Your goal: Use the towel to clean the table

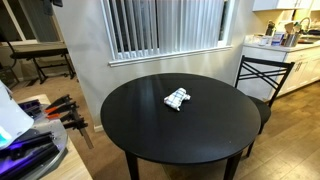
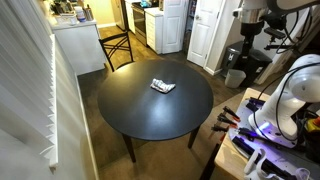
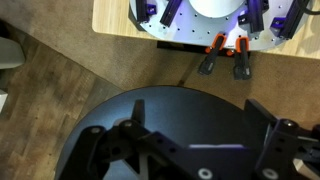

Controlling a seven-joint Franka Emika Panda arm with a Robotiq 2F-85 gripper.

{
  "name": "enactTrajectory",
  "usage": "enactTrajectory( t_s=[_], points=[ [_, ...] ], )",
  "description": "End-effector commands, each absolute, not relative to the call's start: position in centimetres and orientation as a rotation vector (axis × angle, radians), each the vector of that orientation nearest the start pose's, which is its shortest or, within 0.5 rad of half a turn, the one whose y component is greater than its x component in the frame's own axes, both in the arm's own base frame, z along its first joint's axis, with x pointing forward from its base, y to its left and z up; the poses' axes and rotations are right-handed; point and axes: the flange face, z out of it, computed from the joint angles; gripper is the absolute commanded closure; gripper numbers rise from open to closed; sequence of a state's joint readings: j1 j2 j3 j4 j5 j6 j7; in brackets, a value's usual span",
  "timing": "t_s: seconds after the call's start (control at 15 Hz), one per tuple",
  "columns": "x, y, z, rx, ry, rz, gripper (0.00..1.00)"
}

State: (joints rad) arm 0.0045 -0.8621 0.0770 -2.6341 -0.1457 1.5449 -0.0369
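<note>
Gripper hangs above the round black table (image 1: 150,130), jaws wide apart, holding nothing | mid-table: crumpled white towel (image 1: 177,99) lies just past centre | beyond: black chair (image 1: 262,75) at the far rim, window blinds (image 1: 165,25) behind.

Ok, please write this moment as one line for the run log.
stage: wiping not begun | towel: crumpled on table, lying free | gripper: open, empty, above table | towel not in wrist view
</note>
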Motion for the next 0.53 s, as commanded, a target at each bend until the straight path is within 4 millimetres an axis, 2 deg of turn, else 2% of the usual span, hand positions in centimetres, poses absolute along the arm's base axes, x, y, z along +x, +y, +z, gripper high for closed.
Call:
enactTrajectory(
  t_s=[0.0,0.07,0.2,0.47],
  points=[
    [29.6,-0.1,46.9,-3.399,-0.19,0.349,0.0],
    [30.6,-0.4,46.6,-3.427,-0.207,0.31,0.0],
    [33.6,-0.8,44.7,-3.467,-0.248,0.221,0.0],
    [39.8,-0.8,38.4,-3.483,-0.406,0.05,0.0]
  ],
)
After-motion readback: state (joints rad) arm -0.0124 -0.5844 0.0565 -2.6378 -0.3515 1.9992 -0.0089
